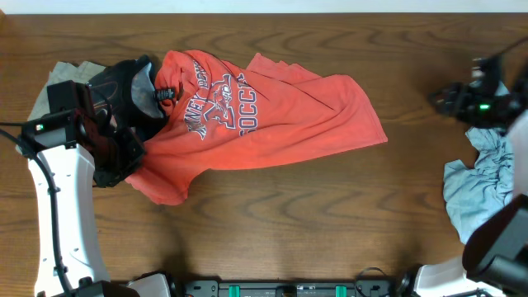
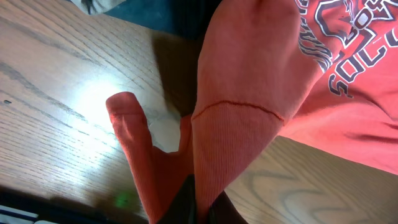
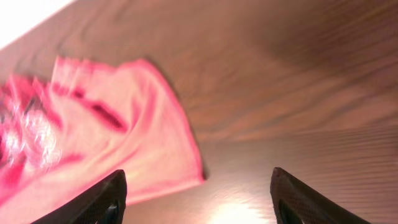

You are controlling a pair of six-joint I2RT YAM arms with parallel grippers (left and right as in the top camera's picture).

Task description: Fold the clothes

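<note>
The clothes lie on a wooden table. A coral-red T-shirt point(image 1: 272, 115) with "SOCCER" lettering is spread, crumpled, across the left and middle. My left gripper point(image 1: 132, 161) is at the shirt's left end. In the left wrist view it point(image 2: 202, 208) is shut on a ribbed red edge of the shirt point(image 2: 249, 93), which rises in a taut fold from the jaws. My right gripper point(image 1: 450, 99) hovers at the far right, off the shirt's right corner. It point(image 3: 199, 190) is open with the red shirt's corner and bare wood showing between its fingers, and the blurred shirt point(image 3: 106, 137) lies to its left. A pale blue-grey shirt point(image 1: 478, 186) is bunched at the right edge.
A beige-grey cloth point(image 1: 58, 78) lies at the back left corner behind the left arm. Bare wood point(image 1: 330, 223) runs along the front of the table and between the red shirt and the right gripper.
</note>
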